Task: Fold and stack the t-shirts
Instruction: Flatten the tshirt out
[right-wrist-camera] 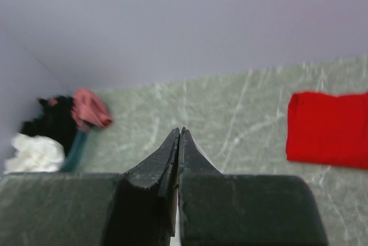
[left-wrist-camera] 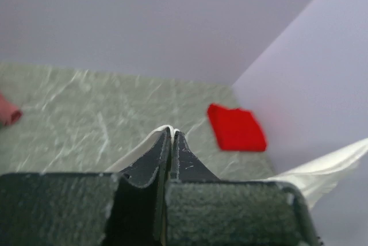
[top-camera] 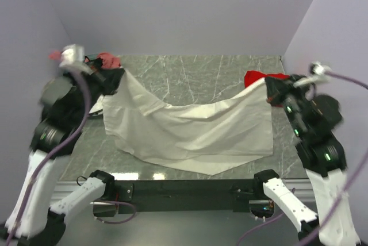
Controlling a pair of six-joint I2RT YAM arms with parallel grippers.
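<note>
progress: red shirt (top-camera: pixel 260 77) folded at far right of bench (top-camera: pixel 190 70), unfolded pile (right-wrist-camera: pixel 54 122) of black, pink and white far left (early in the job, I judge) | held: cream shirt (top-camera: pixel 190 134) stretched between my arms, lower hem on bench | pose: left gripper (top-camera: pixel 117 79) and right gripper (top-camera: pixel 270 89) raised, wide apart, each pinched closed on an upper corner

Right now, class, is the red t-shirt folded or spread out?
Folded. The red t-shirt lies as a compact rectangle on the table, unlike the cream t-shirt, which is held up and spread.

No readable text or labels.
</note>
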